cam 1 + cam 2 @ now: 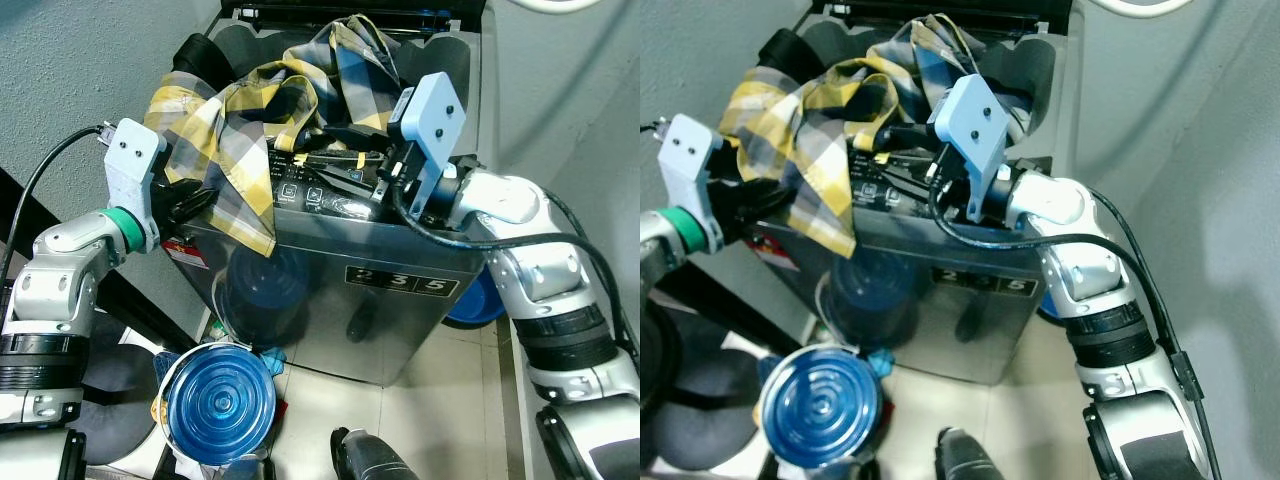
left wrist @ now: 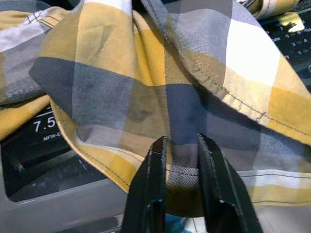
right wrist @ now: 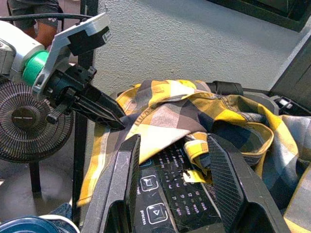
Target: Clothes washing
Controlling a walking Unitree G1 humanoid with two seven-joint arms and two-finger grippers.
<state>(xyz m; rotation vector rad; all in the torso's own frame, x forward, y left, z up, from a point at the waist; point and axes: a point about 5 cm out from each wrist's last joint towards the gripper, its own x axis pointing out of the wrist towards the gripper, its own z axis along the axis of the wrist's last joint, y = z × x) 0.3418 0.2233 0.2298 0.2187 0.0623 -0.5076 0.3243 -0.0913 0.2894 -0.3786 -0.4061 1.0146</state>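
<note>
On top of the open top-load washing machine a yellow, grey and white plaid shirt lies draped: part bunched over the tub opening at the back, part spread over the control panel, 1 flap hanging down the machine's front left corner. Left gripper at that front left corner, 2 black fingers part open at the shirt's hem, fabric not pinched between them, seen up close in the left wrist view. Right gripper sits over the control panel from the right side, fingers spread, nothing between them, tips pointing across the panel toward the shirt; in the right wrist view the left gripper shows beyond, at the cloth edge. Panel buttons partly covered by shirt folds. Machine body is grey metal, front label reads digits, exact text unclear. On the floor at front left, a blue round lid on a container, just beside the machine. A floor fan stands near the grey wall. Tile floor below.
</note>
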